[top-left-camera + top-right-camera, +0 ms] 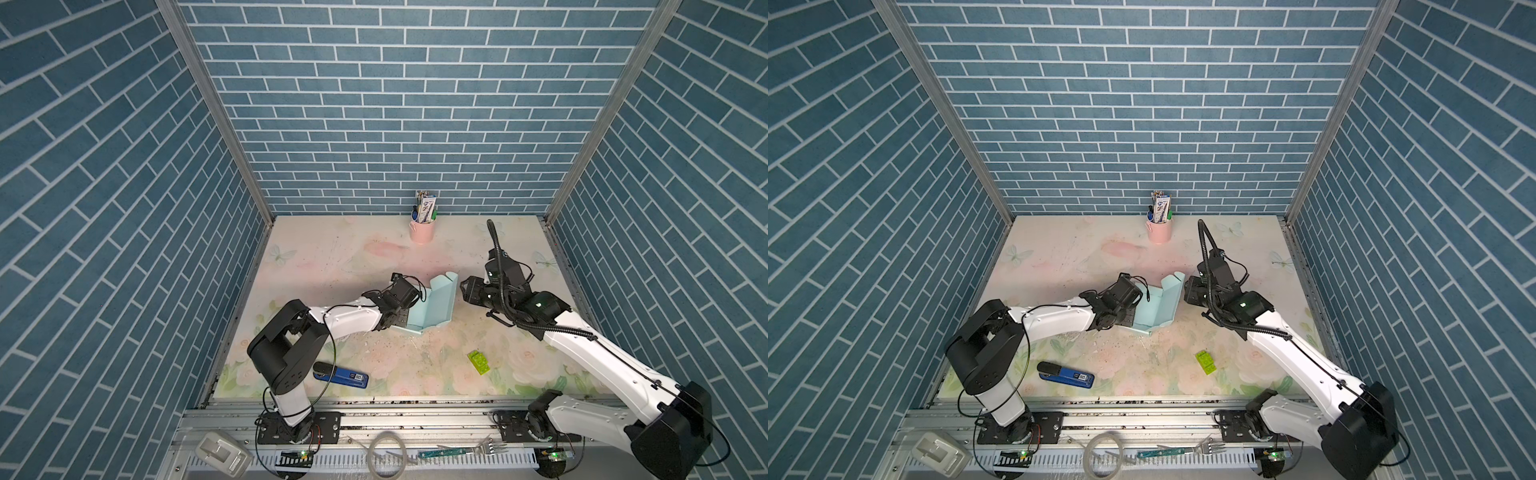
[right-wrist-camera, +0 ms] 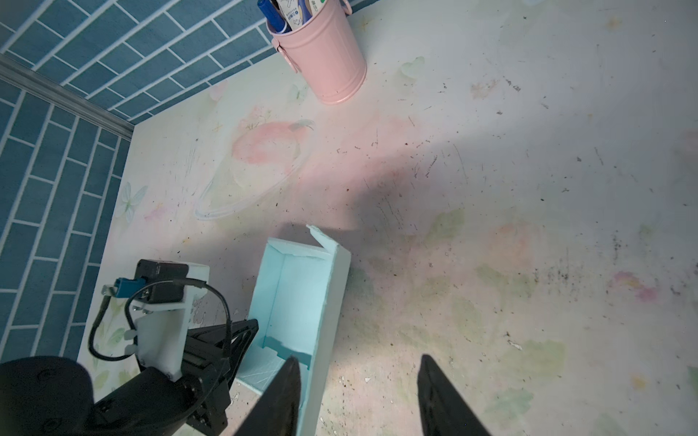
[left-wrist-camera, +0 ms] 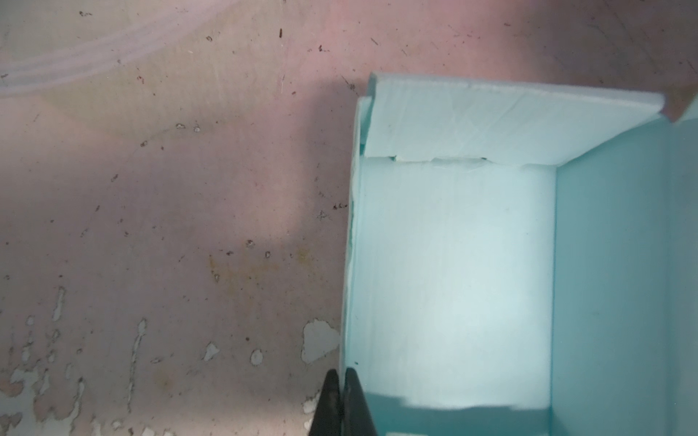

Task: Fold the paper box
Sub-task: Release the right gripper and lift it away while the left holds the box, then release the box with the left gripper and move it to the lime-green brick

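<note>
The floral table (image 1: 353,257) carries the paper box (image 1: 432,307) near its middle. The box is pale mint card, half formed, with one long wall upright, a short end wall folded in and a notched flap jutting at the far corner. The left gripper (image 3: 343,396) is pinched on a side wall's edge. The right gripper (image 2: 359,358) is spread just beside the tall wall, perhaps touching it.

The scuffed floral surface (image 1: 357,257) is carrying a pink pen bucket (image 1: 422,231) at its far edge, the paper box (image 1: 432,305) near the middle, a blue stapler (image 1: 340,376) lying near-left and a green brick (image 1: 477,360) lying near-right.
</note>
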`<control>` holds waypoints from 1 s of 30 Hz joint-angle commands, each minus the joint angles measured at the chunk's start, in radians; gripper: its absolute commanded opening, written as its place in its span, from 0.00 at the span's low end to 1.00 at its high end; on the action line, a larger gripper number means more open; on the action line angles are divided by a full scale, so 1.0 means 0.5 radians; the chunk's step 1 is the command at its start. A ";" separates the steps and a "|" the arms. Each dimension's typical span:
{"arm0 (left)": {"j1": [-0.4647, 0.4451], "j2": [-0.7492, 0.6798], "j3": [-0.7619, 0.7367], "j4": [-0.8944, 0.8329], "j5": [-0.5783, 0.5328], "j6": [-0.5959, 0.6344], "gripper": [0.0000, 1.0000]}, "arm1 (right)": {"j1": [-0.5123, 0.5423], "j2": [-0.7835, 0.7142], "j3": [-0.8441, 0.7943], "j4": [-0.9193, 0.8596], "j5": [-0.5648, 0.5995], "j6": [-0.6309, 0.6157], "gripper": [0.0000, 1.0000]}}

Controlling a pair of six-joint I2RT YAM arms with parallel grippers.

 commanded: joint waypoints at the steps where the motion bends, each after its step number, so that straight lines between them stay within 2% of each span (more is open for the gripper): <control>1: -0.013 -0.008 0.032 -0.025 -0.039 -0.035 0.00 | 0.064 0.071 0.066 0.041 -0.020 0.124 0.51; 10: -0.023 0.003 0.050 -0.020 -0.070 -0.047 0.00 | 0.192 0.232 0.096 0.086 0.112 0.185 0.48; 13: -0.026 0.005 0.054 -0.016 -0.073 -0.054 0.00 | 0.194 0.268 0.111 0.102 0.133 0.198 0.41; 20: -0.031 -0.012 0.048 -0.004 -0.103 -0.060 0.03 | 0.193 0.328 0.100 0.123 0.193 0.189 0.16; 23: -0.033 -0.016 0.048 0.008 -0.094 -0.062 0.03 | 0.194 0.343 0.091 0.141 0.209 0.183 0.08; 24: -0.035 -0.019 0.048 0.012 -0.094 -0.062 0.05 | 0.194 0.348 0.094 0.144 0.216 0.177 0.06; 28: -0.038 -0.056 0.033 0.035 -0.101 -0.062 0.22 | 0.195 0.368 0.132 0.125 0.256 0.133 0.00; 30: -0.038 -0.102 0.019 0.048 -0.106 -0.059 0.35 | 0.195 0.385 0.169 0.101 0.269 0.097 0.00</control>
